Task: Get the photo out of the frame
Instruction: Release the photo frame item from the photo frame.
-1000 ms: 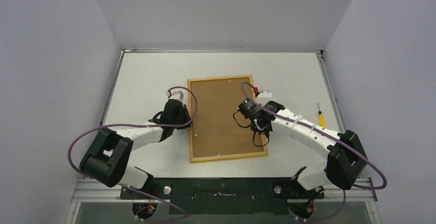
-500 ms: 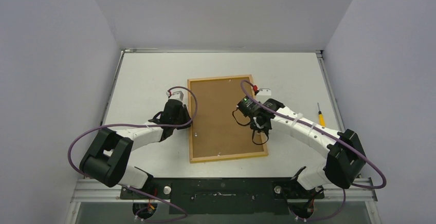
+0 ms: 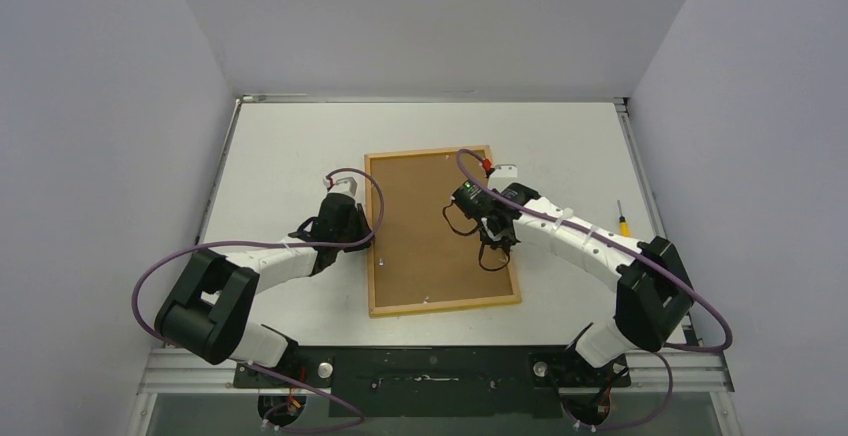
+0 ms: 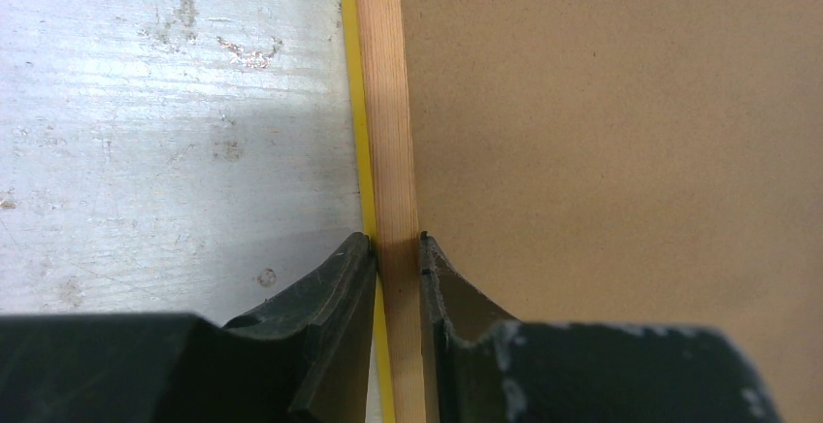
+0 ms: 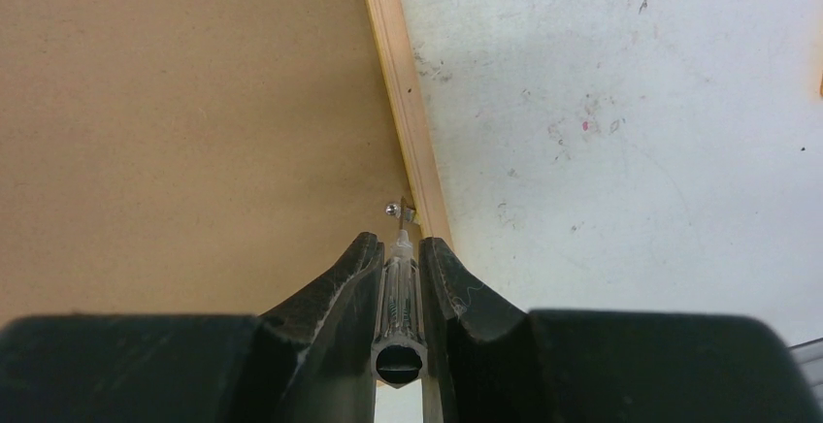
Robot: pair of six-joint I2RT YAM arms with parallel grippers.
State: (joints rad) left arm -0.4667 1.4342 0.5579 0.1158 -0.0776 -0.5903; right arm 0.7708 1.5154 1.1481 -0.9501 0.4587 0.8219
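The frame [image 3: 430,226] lies face down mid-table, its brown fibreboard backing up. The photo is hidden under the backing. My left gripper [image 3: 372,243] is shut on the frame's left rim; the left wrist view shows my left gripper [image 4: 398,248] with its jaws pinching the light wood rim [image 4: 383,103], next to the thin yellow border [image 4: 351,103]. My right gripper [image 3: 497,241] is over the frame's right edge. In the right wrist view my right gripper [image 5: 400,245] is shut on a clear-handled screwdriver [image 5: 400,292], its tip at a small metal tab [image 5: 406,213] by the right rim [image 5: 403,93].
A small yellow-handled screwdriver [image 3: 624,226] lies on the white table to the right of the frame. Grey walls close in the table on the left, right and far sides. Bare scuffed tabletop [image 5: 621,132] lies right of the frame.
My right gripper has moved farther up along the frame's right edge and slightly left, still holding the clear screwdriver. The left arm and the frame have not moved.
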